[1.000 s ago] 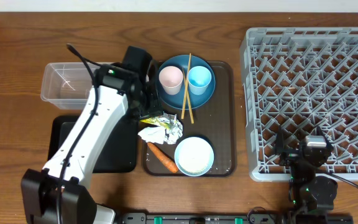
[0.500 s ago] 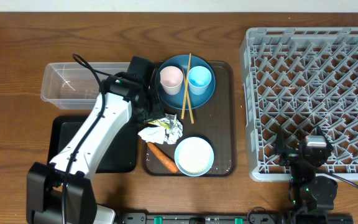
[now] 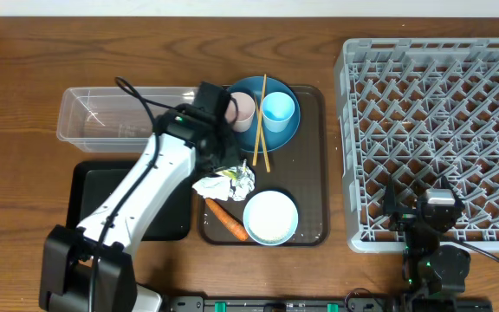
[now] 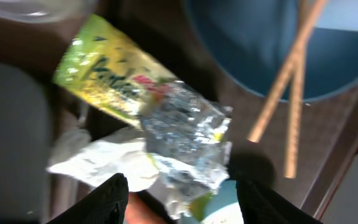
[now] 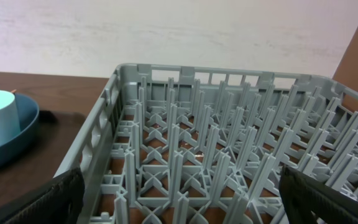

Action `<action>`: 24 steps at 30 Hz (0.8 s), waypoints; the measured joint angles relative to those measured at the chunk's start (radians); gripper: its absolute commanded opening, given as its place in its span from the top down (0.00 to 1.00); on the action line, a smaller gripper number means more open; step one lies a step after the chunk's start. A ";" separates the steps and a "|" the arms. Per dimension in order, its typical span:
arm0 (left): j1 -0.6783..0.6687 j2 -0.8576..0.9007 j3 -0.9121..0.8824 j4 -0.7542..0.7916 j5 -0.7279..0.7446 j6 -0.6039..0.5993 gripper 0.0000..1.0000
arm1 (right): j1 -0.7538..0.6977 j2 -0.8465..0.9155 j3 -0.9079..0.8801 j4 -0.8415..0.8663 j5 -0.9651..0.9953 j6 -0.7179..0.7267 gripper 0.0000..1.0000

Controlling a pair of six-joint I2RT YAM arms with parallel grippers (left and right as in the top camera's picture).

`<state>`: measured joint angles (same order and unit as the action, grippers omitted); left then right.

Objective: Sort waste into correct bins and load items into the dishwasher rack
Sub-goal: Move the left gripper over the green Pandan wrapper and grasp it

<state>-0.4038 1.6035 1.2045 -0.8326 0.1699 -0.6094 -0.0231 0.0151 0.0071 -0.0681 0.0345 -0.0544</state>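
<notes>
White left arm (image 3: 156,173) aslant, jaws apart above the snack wrapper (image 4: 107,84)

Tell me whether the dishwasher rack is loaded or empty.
Empty where visible: the dishwasher rack shows only bare grey pegs in the overhead and right wrist views; the right arm hides part of its near edge.

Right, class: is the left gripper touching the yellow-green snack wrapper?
No. In the left wrist view the snack wrapper shows beyond the open left gripper; overhead, the arm covers that spot.
</notes>
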 measured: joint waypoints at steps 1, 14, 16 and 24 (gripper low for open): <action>-0.012 0.000 0.000 0.003 -0.010 -0.010 0.36 | 0.000 0.000 0.000 0.000 0.000 0.000 0.01; -0.076 0.007 0.000 -0.001 -0.111 -0.096 0.36 | 0.000 0.000 0.000 0.000 0.000 0.000 0.01; -0.078 0.024 0.000 -0.001 -0.112 -0.102 0.36 | 0.000 0.000 0.000 0.000 0.000 0.000 0.01; -0.078 0.140 0.000 0.014 -0.119 -0.124 0.46 | 0.000 0.000 0.000 0.000 0.000 0.000 0.01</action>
<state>-0.4816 1.7439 1.2045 -0.8181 0.0513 -0.7338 -0.0231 0.0151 0.0071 -0.0677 0.0345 -0.0544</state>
